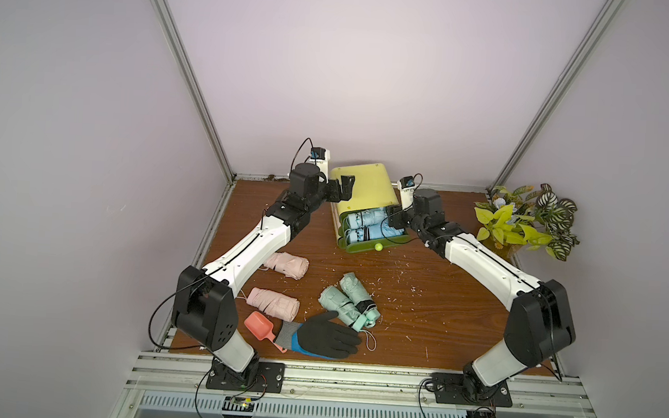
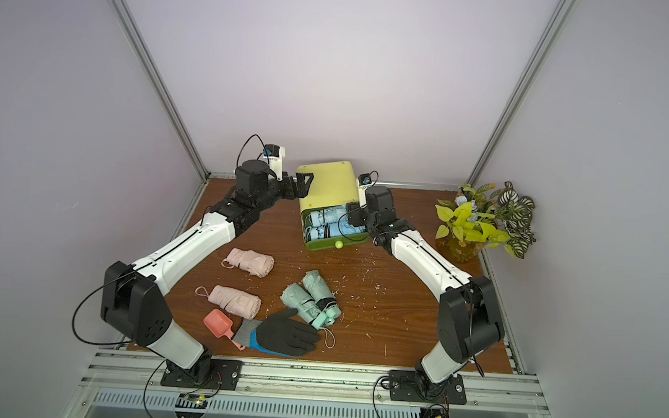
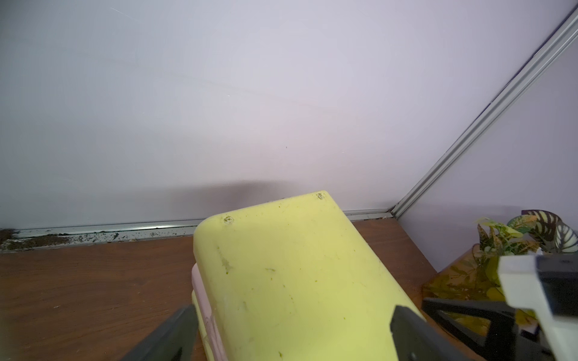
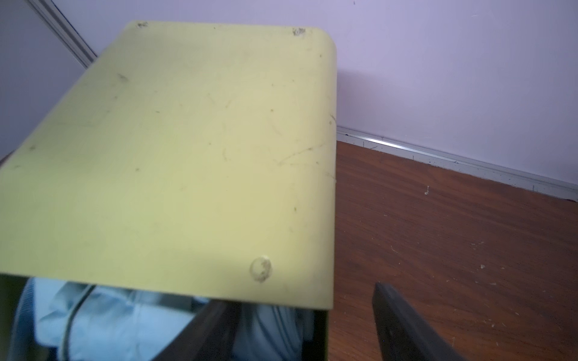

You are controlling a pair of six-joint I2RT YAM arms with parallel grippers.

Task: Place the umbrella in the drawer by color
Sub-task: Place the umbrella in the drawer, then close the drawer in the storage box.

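Note:
A yellow-green drawer cabinet [image 1: 366, 184] stands at the back of the table. Its top drawer [image 1: 362, 248] is pulled out, and two light blue folded umbrellas [image 1: 367, 226] lie in it. My right gripper [image 1: 390, 221] is open at the drawer's right side. In the right wrist view one finger [image 4: 215, 328] is inside over a blue umbrella [image 4: 103, 315] and the other is outside over the table. My left gripper [image 1: 344, 188] hovers open and empty over the cabinet's top [image 3: 281, 281] near its left edge. Two pink umbrellas [image 1: 285, 264] [image 1: 273, 303] and two mint green umbrellas [image 1: 342, 308] lie on the table in front.
A black and blue glove [image 1: 327, 337] and a pink scoop [image 1: 260, 325] lie near the front edge, the glove touching the mint umbrellas. A potted plant [image 1: 527, 221] stands at the back right. White crumbs litter the wooden table [image 1: 438, 304]. Walls close in the back and both sides.

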